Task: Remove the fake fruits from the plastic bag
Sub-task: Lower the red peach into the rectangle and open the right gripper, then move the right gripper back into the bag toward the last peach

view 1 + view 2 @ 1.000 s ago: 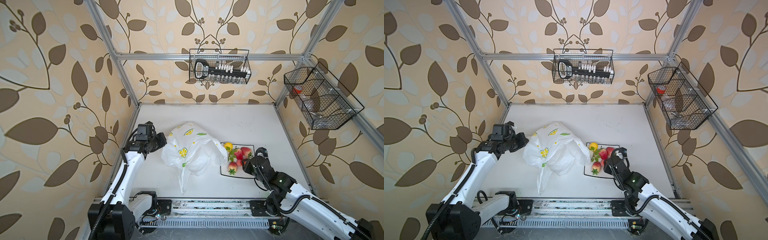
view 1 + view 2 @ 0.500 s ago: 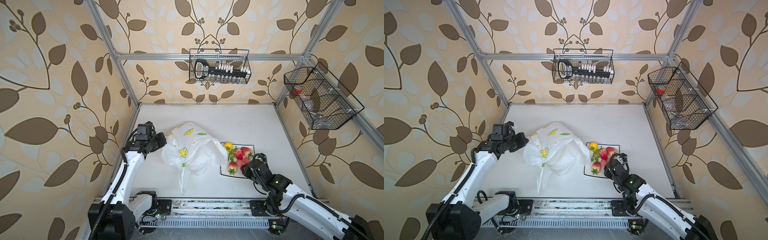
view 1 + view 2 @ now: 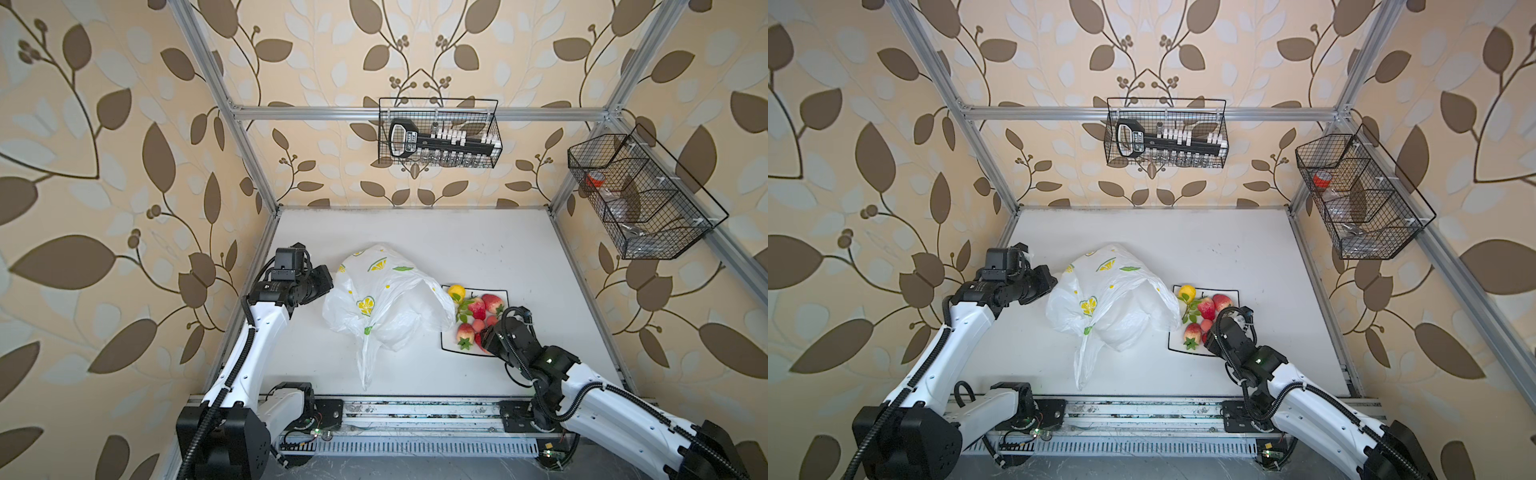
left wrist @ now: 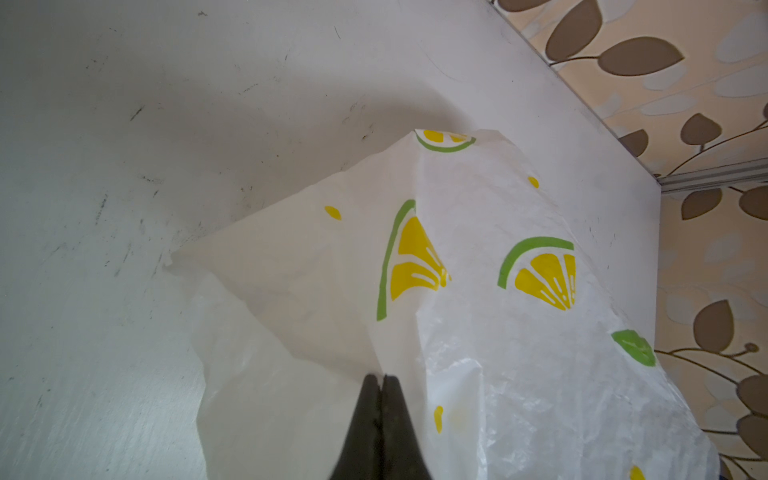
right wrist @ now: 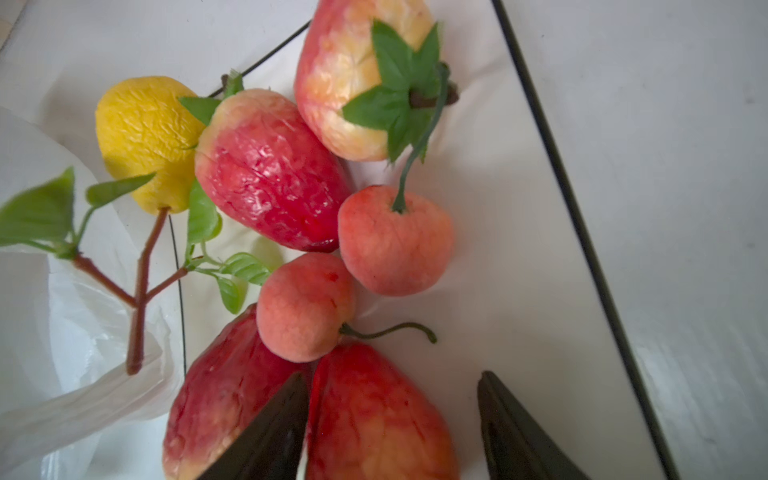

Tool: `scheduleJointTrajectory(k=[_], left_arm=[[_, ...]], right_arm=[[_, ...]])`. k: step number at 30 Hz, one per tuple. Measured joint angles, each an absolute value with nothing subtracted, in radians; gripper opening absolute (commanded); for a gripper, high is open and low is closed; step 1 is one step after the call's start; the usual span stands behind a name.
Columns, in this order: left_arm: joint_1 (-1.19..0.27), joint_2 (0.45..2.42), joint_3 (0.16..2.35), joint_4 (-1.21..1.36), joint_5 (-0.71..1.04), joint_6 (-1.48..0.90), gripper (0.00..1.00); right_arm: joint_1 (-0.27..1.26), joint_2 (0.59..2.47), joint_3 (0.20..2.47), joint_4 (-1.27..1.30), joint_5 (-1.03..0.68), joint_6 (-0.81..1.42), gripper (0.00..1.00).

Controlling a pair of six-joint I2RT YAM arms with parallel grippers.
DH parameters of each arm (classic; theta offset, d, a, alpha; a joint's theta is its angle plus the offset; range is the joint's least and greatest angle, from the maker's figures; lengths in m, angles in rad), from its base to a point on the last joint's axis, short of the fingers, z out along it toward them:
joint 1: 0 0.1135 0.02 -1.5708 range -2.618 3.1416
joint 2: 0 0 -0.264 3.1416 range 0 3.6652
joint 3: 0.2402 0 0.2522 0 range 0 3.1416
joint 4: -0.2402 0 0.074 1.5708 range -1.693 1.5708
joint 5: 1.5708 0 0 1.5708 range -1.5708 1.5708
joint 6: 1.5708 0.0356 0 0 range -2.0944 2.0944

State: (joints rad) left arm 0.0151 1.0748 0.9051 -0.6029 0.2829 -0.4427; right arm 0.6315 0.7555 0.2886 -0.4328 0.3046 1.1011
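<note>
Right wrist view gives you the right end effector (image 5: pixel 395 376) released, its jaws standing apart astride a strawberry (image 5: pixel 374 428) on the plate (image 5: pixel 519 257), with a gap on one side, so nothing is grasped. The fruits (image 3: pixel 478 309) lie bunched on the plate. The lemon (image 5: pixel 141 133) is at the edge nearest the bag (image 3: pixel 386 299), whose mouth drapes over that edge. Your left end effector (image 4: pixel 382 380) is clenched on a fold at the bag's side away from the plate, probably to hold it raised and anchored. The bag looks emptied, but you cannot see inside it.
</note>
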Motion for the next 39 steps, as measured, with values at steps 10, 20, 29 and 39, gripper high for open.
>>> scheduleJointTrajectory(k=[10, 20, 29, 39], left_arm=[[0.015, 1.076, 0.905, -0.603, 0.284, -0.44, 0.0], [0.015, 1.076, 0.905, -0.603, 0.285, -0.44, 0.0], [0.015, 1.076, 0.905, -0.603, 0.288, -0.44, 0.0], [0.015, 1.076, 0.905, -0.603, 0.29, -0.436, 0.0]], right_arm=[[0.632, 0.688, 0.405, -0.64, 0.423, 1.17, 0.71], [0.632, 0.597, 0.511, -0.641, 0.458, 0.999, 0.56], [0.676, 0.643, 0.513, -0.298, 0.149, 0.73, 0.44], [1.118, 0.931, 0.552, -0.018, 0.218, 0.658, 0.4]])
